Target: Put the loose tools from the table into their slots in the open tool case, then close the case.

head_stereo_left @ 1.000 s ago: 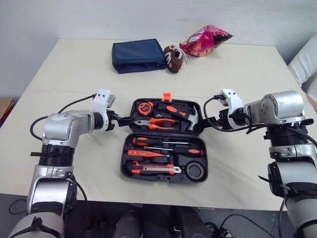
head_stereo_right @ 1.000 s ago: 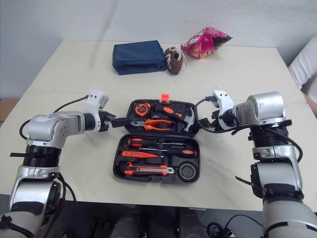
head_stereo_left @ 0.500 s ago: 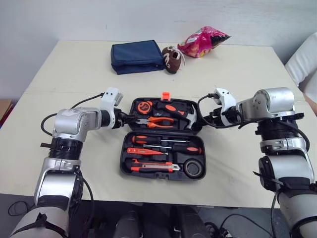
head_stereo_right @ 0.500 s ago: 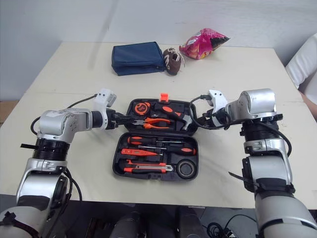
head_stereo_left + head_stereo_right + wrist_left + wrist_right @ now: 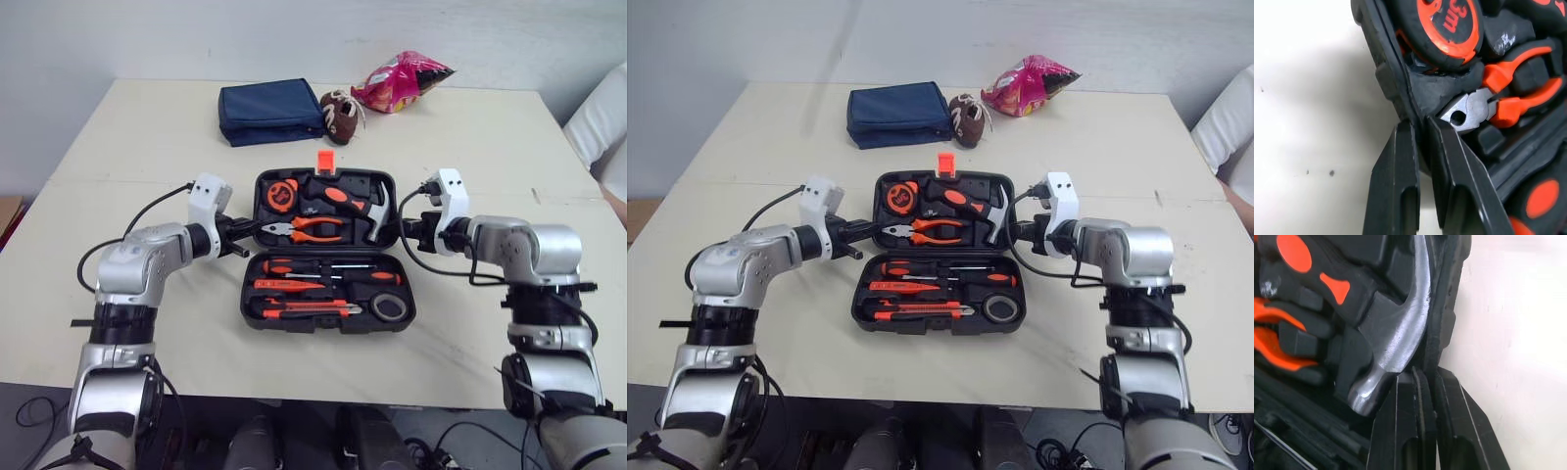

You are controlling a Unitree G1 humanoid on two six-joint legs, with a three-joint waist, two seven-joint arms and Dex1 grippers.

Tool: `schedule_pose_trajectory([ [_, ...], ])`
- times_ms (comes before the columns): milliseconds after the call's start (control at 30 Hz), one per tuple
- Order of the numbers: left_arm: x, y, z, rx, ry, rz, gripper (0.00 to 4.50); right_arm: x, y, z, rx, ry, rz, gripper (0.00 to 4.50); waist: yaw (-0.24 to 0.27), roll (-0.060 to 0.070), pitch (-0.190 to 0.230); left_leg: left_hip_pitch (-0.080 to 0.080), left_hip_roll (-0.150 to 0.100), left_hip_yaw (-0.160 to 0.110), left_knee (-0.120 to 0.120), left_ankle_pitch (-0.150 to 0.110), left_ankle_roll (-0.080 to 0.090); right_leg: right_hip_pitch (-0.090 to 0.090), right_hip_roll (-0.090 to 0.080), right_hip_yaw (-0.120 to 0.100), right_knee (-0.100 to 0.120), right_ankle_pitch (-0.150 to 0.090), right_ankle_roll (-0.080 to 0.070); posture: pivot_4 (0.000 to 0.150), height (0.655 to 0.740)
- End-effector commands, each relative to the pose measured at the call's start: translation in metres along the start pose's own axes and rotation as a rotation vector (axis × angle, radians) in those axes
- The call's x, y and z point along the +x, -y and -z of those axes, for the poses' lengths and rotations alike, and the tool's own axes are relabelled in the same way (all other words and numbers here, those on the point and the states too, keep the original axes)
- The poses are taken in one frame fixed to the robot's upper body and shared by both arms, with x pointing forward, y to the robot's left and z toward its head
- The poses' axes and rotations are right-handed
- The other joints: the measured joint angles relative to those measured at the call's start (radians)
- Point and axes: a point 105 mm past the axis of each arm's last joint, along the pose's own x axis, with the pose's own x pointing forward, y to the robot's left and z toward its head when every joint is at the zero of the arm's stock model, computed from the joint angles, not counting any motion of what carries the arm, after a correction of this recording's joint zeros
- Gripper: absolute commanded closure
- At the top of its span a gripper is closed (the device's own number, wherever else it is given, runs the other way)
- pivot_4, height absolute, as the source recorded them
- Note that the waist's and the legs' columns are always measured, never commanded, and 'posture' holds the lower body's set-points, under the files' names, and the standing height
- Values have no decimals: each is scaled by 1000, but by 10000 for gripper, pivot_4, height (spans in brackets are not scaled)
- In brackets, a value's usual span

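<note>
The black tool case [image 5: 325, 323] lies open in the middle of the table, its lid [image 5: 328, 174] on the far side, tilted up a little. The lid holds a tape measure [image 5: 283, 195], orange pliers [image 5: 306, 228] and a hammer [image 5: 361, 208]. The base holds screwdrivers [image 5: 315, 267], a utility knife [image 5: 306, 309] and a roll of tape [image 5: 389, 306]. My left gripper [image 5: 250, 233] is shut on the lid's left rim [image 5: 1400, 105]. My right gripper [image 5: 400, 233] is shut on the lid's right rim [image 5: 1442, 328], next to the hammer head [image 5: 1396, 342].
At the back of the table lie a blue pouch [image 5: 272, 111], a small brown shoe with white laces and a pink snack bag [image 5: 407, 78]. A person in a white top is past the table's right edge.
Both grippers have gone from open to shut on the lid's side rims. The lid's far edge with the orange latch has risen a little.
</note>
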Motion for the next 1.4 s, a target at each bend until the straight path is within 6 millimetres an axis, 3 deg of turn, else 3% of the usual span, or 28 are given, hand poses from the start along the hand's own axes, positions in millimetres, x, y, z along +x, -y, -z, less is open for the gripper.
schedule_pose_trajectory([
  [33, -13, -7, -27, 276, 210, -72, 44408, -17, -2, -39, -426, 228, 94, 45000, 1, 0, 0, 0, 0, 0, 0, 0, 0, 0, 0, 0, -2, 0, 0, 1500, 7400],
  [200, -27, -15, -20, 494, 307, -158, 44408, -31, -1, -30, -755, 387, 167, 45000, 2, 0, 1, 0, 0, 1, 1, 0, 1, 1, 0, 0, -3, 1, 1, 1500, 7400],
  [333, -33, -9, -17, 695, 356, -158, 44408, -32, -8, -8, -948, 401, 119, 45000, 0, -1, 1, 0, 0, 2, 1, 0, 1, 1, 0, -1, -4, 1, 1, 1500, 7400],
  [433, -40, -9, 6, 875, 303, -188, 44408, -32, -11, 20, -1170, 406, 120, 45000, -3, -1, 1, 2, 1, 2, 0, 0, 1, 1, 0, 0, -4, 1, 1, 1500, 7400],
  [567, -43, -1, 31, 954, 263, -128, 44408, -29, -6, 42, -1280, 407, 148, 45000, -13, -1, 1, 8, 1, 7, -3, 0, 1, 3, 0, 0, -3, 1, 1, 1500, 7400],
  [667, -55, -3, 33, 958, 270, -146, 34479, -37, -2, 49, -1304, 412, 141, 45000, -19, 0, 0, 11, 1, 8, -5, 0, 1, 4, -1, 2, -2, 0, 1, 1500, 7400],
  [700, -59, -5, 35, 957, 253, -151, 30363, -41, -1, 48, -1318, 424, 148, 36531, -20, 0, 0, 11, 1, 9, -7, 0, 1, 4, -1, 4, -3, 0, 1, 1500, 7400],
  [800, -78, -15, 40, 916, 215, -178, 16590, -52, 5, 57, -1368, 387, 132, 21864, -16, -1, 0, 9, 1, 8, -8, 0, 2, 4, -1, 6, -6, 0, 1, 1500, 7400],
  [833, -102, -32, 55, 846, 126, -203, 12051, -66, 14, 65, -1383, 334, 128, 16675, -15, -1, 0, 10, 1, 8, -7, 0, 2, 4, -1, 6, -6, 0, 1, 1500, 7400],
  [867, -127, -46, 69, 794, 34, -227, 11400, -81, 27, 73, -1381, 254, 133, 12654, -18, -1, 0, 10, 1, 8, -8, 0, 2, 4, -1, 6, -6, 0, 1, 1500, 7400],
  [933, -159, -61, 78, 707, -55, -258, 11400, -105, 43, 83, -1343, 157, 144, 12654, -24, -1, 0, 11, 1, 9, -11, 0, 2, 4, -1, 7, -7, 0, 0, 1500, 7400],
  [967, -165, -63, 77, 678, -59, -265, 11400, -112, 47, 86, -1317, 139, 148, 12654, -25, -1, 0, 12, 1, 9, -13, 0, 2, 4, -1, 7, -8, 0, 0, 1500, 7400],
  [1067, -161, -63, 61, 602, 5, -255, 11400, -126, 44, 91, -1163, 116, 120, 12654, -18, -3, 2, 15, 1, 8, -12, 1, 3, 10, -1, 6, -10, 1, 1, 1500, 7400],
  [1133, -145, -57, 51, 581, 42, -207, 11400, -126, 24, 105, -970, 73, -14, 12654, -11, -3, 2, 28, 1, 5, -14, -1, 2, 25, -1, 3, -13, 1, 1, 1500, 7400],
  [1233, -112, -45, 30, 507, 128, -117, 19498, -122, -6, 118, -660, 37, -141, 20778, 3, -4, 2, 35, 1, 0, -14, -4, 2, 36, -1, 0, -16, 1, 0, 1500, 7400],
  [1400, -70, -30, 11, 511, 137, -14, 43602, -120, -45, 126, -529, -3, -329, 45000, 3, -4, 2, 32, 1, -2, -13, -4, 2, 35, -1, -2, -17, 1, 0, 1500, 7400],
])
